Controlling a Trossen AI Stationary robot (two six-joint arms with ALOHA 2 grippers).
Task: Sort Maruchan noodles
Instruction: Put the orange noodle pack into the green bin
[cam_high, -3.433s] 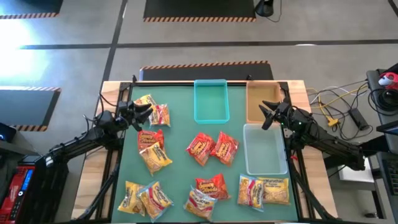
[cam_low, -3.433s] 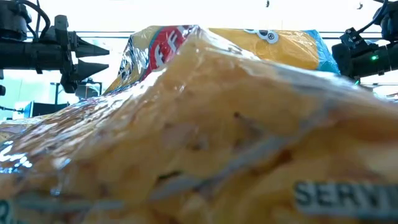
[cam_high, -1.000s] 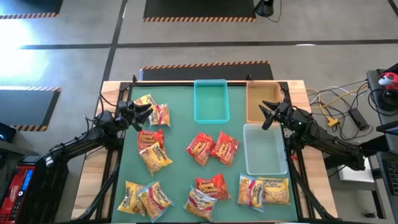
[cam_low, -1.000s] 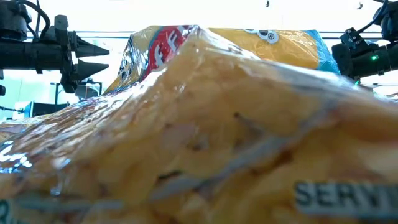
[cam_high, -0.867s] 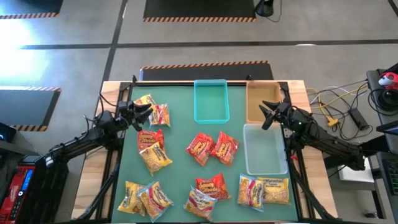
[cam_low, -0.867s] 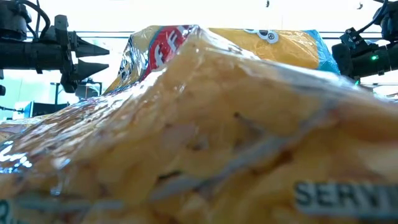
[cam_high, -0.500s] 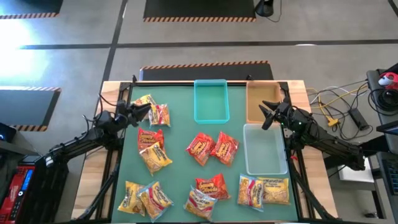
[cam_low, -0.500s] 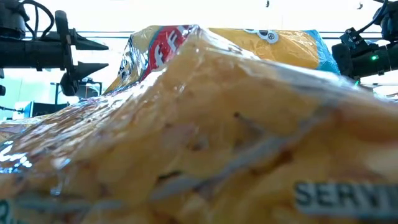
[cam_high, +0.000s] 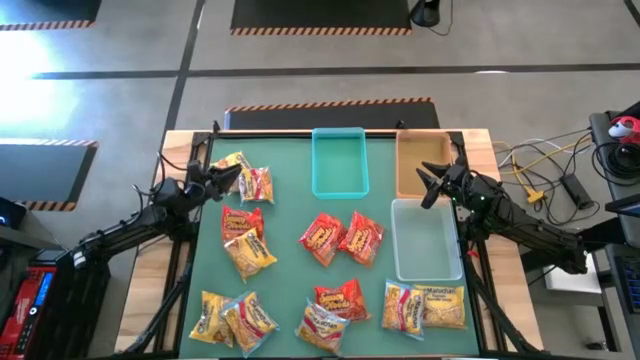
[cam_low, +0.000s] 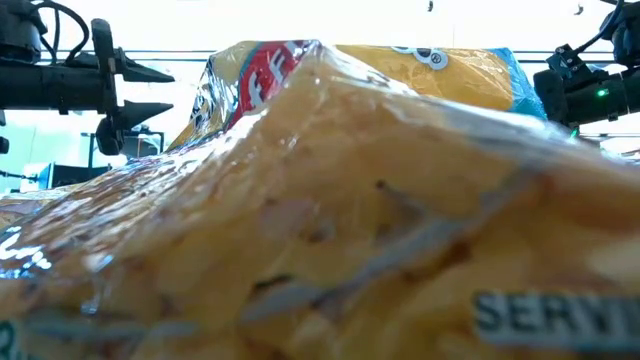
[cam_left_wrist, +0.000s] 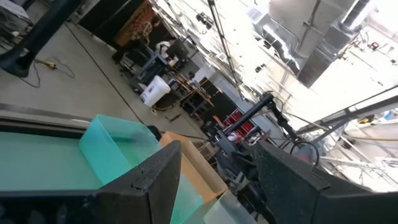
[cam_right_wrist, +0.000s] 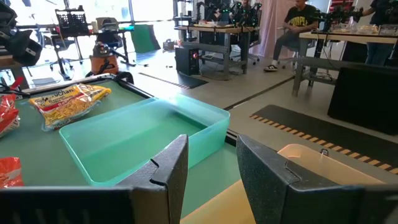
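Observation:
Several Maruchan packets lie flat on the green mat (cam_high: 290, 200): yellow ones at the far left (cam_high: 247, 177), a red one (cam_high: 243, 220) and a yellow one (cam_high: 250, 254) below them, two red ones (cam_high: 343, 238) in the middle, and more along the near edge (cam_high: 232, 318) (cam_high: 330, 310) (cam_high: 425, 305). One yellow packet (cam_low: 330, 220) fills the low view. My left gripper (cam_high: 228, 178) hovers open and empty beside the far-left packets. My right gripper (cam_high: 428, 185) hovers open and empty between the tan tray and the clear tray.
A teal tray (cam_high: 340, 162) and a tan tray (cam_high: 422, 163) stand at the far edge, and a clear tray (cam_high: 427, 238) stands at the right. The right wrist view shows the teal tray (cam_right_wrist: 143, 137) ahead and people at desks (cam_right_wrist: 301, 25) beyond the table.
My left gripper has shifted slightly up and toward the table's left edge, and the gap between its fingertips has stayed the same. The packets and my right arm have kept still.

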